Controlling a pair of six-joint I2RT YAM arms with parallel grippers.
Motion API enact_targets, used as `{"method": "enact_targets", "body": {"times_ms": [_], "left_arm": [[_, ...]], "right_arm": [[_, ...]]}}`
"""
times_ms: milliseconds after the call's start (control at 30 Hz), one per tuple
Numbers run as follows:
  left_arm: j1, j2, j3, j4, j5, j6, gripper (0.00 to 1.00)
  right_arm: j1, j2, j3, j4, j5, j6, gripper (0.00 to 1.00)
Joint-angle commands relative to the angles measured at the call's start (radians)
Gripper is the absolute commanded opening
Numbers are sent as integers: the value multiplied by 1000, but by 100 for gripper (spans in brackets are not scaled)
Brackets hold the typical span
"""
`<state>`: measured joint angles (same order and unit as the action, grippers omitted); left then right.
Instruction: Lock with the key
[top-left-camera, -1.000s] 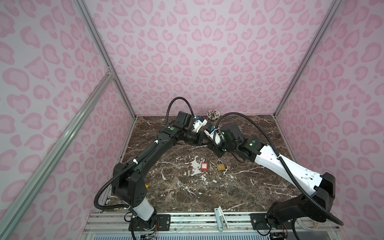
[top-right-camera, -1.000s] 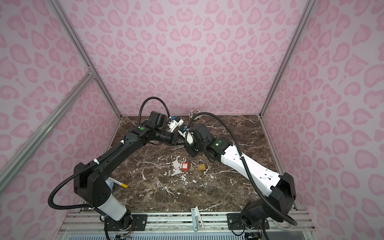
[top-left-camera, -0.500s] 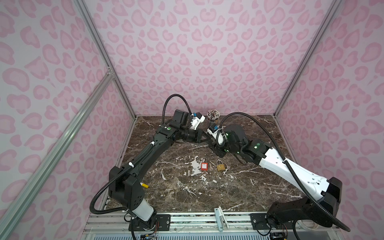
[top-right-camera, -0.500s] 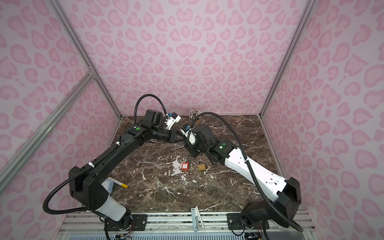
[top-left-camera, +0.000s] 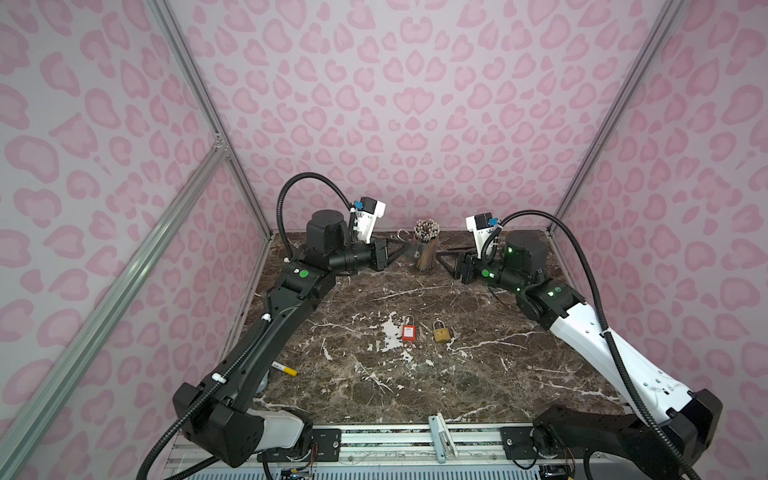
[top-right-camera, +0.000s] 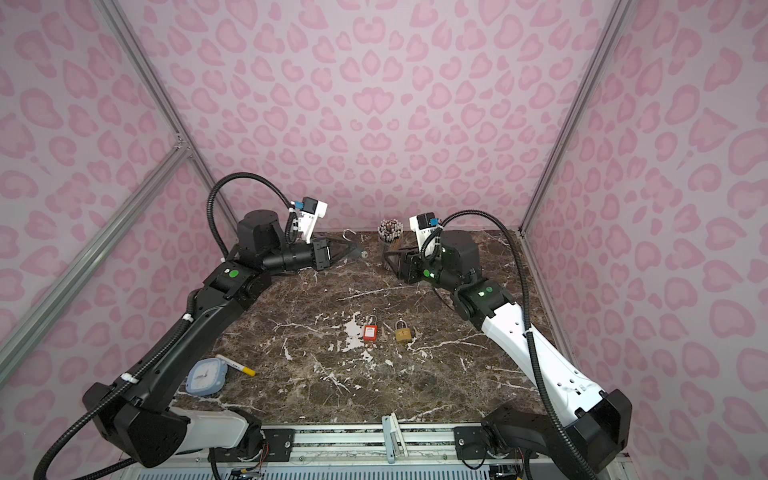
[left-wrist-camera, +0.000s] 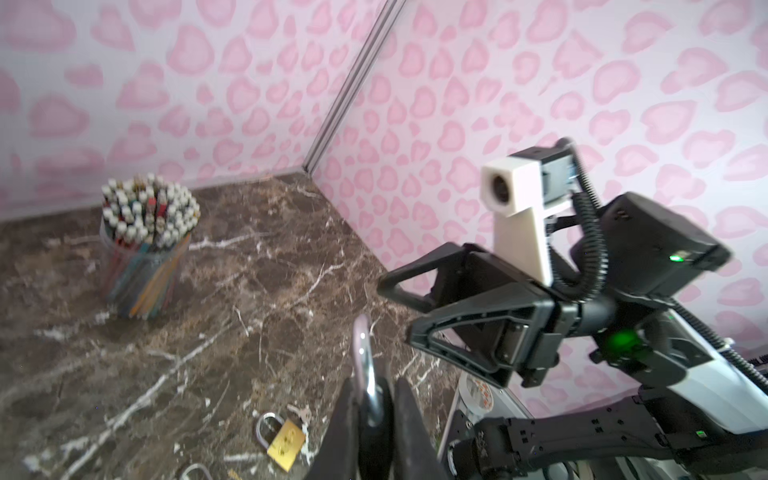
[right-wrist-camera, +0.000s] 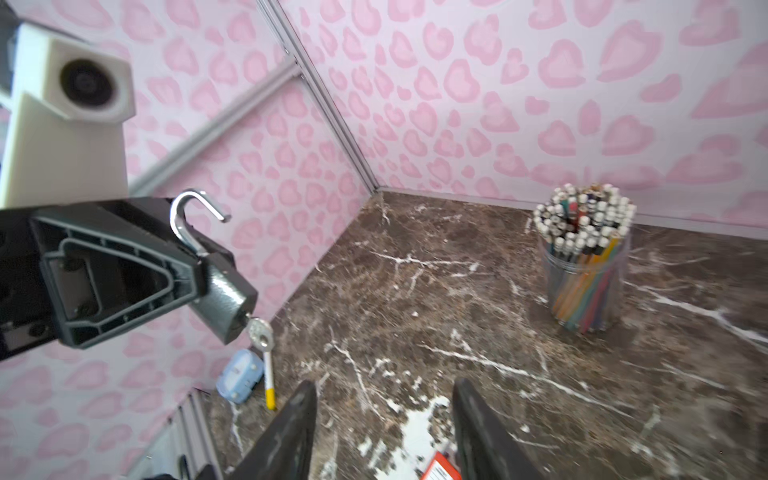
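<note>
A grey padlock (right-wrist-camera: 222, 293) hangs in the air at the back of the table with my left gripper (right-wrist-camera: 198, 270) shut on its body. Its steel shackle (right-wrist-camera: 187, 216) stands swung open. A silver key (right-wrist-camera: 259, 332) sticks out of the padlock's underside. In the left wrist view only the shackle (left-wrist-camera: 365, 365) shows, between the closed fingers of the left gripper (left-wrist-camera: 380, 411). My right gripper (left-wrist-camera: 397, 311) is open and empty, a short way from the padlock. In both top views the left gripper (top-left-camera: 409, 249) and the right gripper (top-left-camera: 442, 259) face each other on either side of the pencil cup.
A clear cup of coloured pencils (top-left-camera: 426, 245) stands at the back, between the grippers. A red padlock (top-left-camera: 409, 332) and a brass padlock (top-left-camera: 441, 332) lie mid-table. A yellow-tipped marker (top-left-camera: 284, 369) and a blue clock (top-right-camera: 205, 376) lie near the left wall.
The right gripper has opened, let go of the key and drawn back to the right. The left gripper has pulled back to the left with the padlock, so the arms now stand apart.
</note>
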<state>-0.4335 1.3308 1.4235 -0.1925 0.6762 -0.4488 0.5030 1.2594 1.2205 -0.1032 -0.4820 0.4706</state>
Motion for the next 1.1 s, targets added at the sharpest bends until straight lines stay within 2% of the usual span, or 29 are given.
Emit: {"method": "enact_targets", "body": {"times_ms": [0, 200, 300, 433, 533, 867, 1067], "left_arm": [[11, -34, -1, 194, -54, -57, 4], [49, -21, 23, 340, 33, -207, 4], [61, -6, 31, 438, 98, -290, 4], [63, -5, 27, 530, 130, -364, 4], [64, -1, 38, 552, 146, -392, 4], [72, 13, 21, 602, 184, -445, 4], [79, 12, -2, 636, 186, -470, 4]], "right_arm": [[-12, 32, 10, 283, -134, 226, 54], [30, 114, 120, 374, -177, 291, 54], [43, 140, 145, 456, -183, 364, 54], [70, 182, 214, 465, -206, 400, 54], [84, 205, 234, 505, -213, 431, 52], [111, 251, 257, 599, -234, 499, 35], [112, 248, 256, 620, -240, 517, 33]]}}
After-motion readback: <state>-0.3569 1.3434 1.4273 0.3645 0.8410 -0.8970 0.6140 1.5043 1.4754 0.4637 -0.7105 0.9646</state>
